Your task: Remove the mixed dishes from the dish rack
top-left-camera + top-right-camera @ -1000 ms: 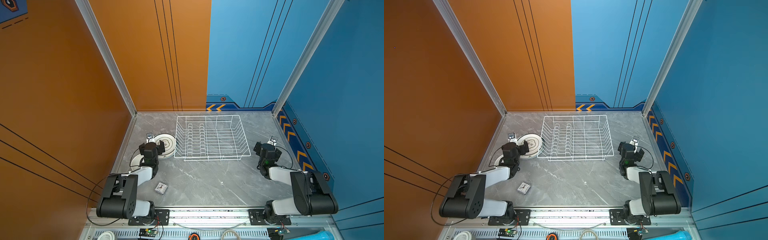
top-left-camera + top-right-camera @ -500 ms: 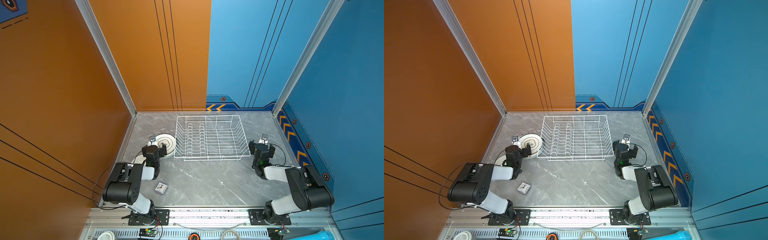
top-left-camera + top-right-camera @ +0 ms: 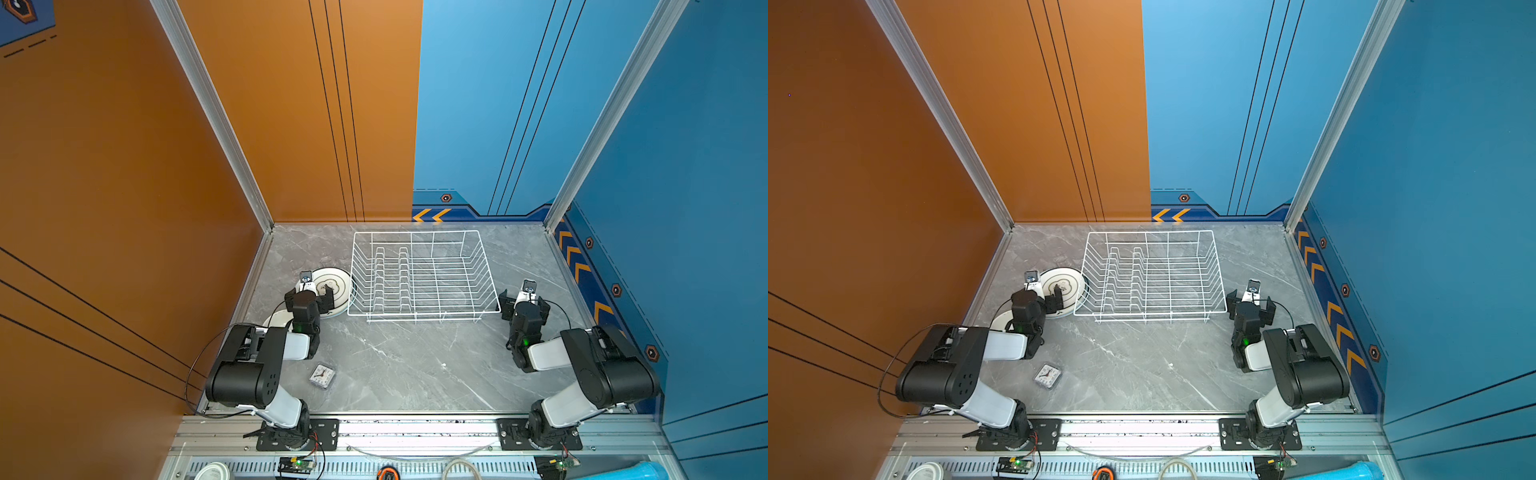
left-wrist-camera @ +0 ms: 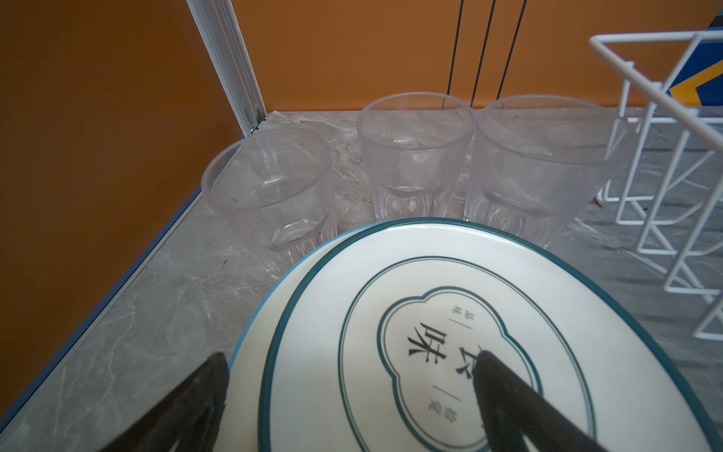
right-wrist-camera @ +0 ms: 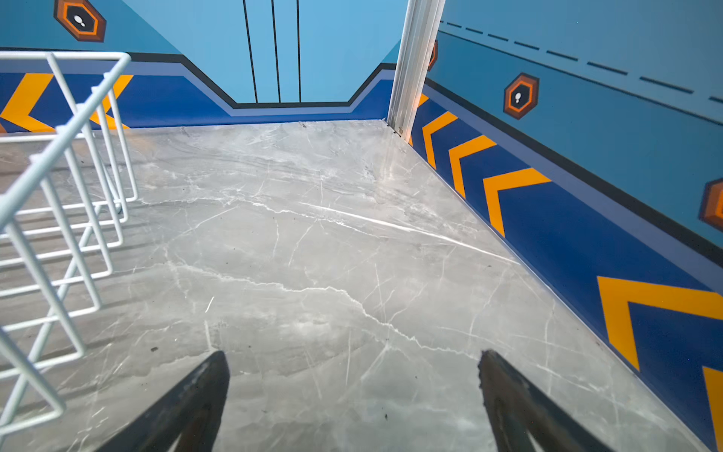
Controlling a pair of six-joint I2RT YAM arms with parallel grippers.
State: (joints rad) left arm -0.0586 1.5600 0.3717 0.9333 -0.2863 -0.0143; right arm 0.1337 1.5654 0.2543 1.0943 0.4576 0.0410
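Note:
The white wire dish rack [image 3: 422, 276] [image 3: 1150, 274] stands at the back middle with nothing in it. Left of it, two stacked white plates with teal rims [image 4: 430, 332] [image 3: 338, 282] lie on the table. Three clear tumblers [image 4: 414, 156] stand upright behind them, near the orange wall. My left gripper [image 3: 309, 297] [image 4: 352, 364] hovers open over the near side of the plates, holding nothing. A white round dish [image 3: 276, 319] lies half hidden under the left arm. My right gripper [image 3: 523, 301] [image 5: 352, 360] is open over bare marble, right of the rack [image 5: 58, 195].
A small square clock [image 3: 322, 376] [image 3: 1047, 375] lies on the table in front of the left arm. Orange walls close the left side and blue walls the right. Grey marble shows between the rack's front edge and the arm bases.
Both arms have refolded, their elbows shifting. The right gripper moved slightly left toward the rack; the left gripper stayed over the plates. Both remain open.

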